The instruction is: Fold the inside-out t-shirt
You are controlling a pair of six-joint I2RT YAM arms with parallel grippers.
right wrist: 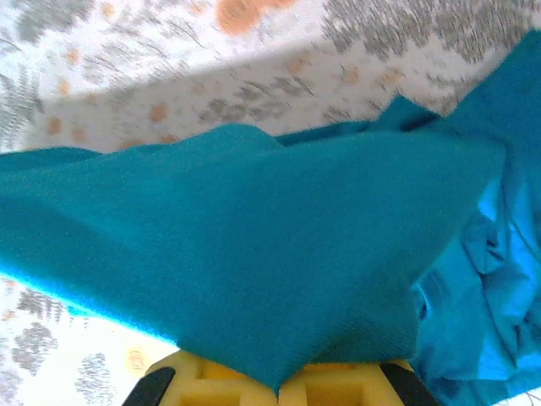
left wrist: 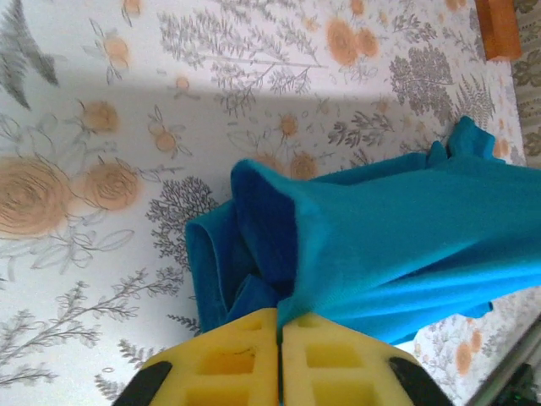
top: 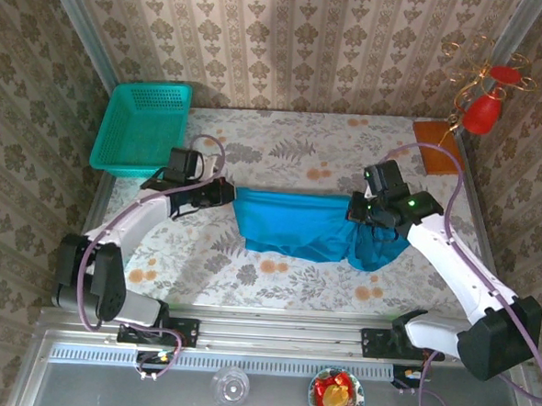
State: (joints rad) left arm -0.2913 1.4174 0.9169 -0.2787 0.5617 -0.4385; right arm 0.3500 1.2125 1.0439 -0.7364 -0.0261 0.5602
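The plain teal-blue soft cotton t-shirt [top: 293, 225] is stretched between the two arms, over the middle of the table with the flowered cloth [top: 283, 153]. The left gripper [left wrist: 279, 326] has its yellow pads closed on a folded edge of the fabric. The right gripper [right wrist: 277, 385] is closed too, with cloth coming out from between its pads.

To do this step well, I think both arms should pull apart evenly and at the same height, so that the cloth becomes flat before it is laid down. The long axis of the shirt runs from left to right across the table. Its bunched part sits at the right end, under the right gripper. Where the collar points I cannot tell.
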